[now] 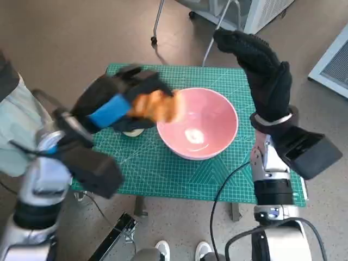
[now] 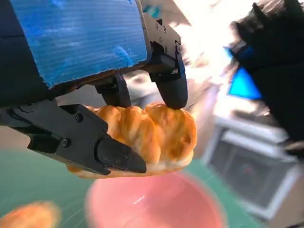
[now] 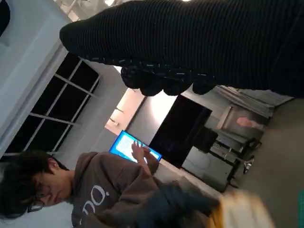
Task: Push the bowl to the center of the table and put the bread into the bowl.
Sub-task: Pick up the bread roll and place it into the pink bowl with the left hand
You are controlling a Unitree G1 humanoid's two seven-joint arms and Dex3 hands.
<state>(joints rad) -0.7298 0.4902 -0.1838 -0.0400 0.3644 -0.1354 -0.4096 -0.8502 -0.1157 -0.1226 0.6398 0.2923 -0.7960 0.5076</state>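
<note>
Head view: green mat (image 1: 163, 174), brown floor (image 1: 70, 38).

Green cutting mat (image 1: 163, 174), seated person (image 3: 95, 190) in brown hoodie, blue screen (image 3: 128, 145)

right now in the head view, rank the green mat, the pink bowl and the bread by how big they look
1. green mat, the largest.
2. pink bowl.
3. bread, the smallest, though the left hand holds it raised nearer the camera and it is blurred.
</note>
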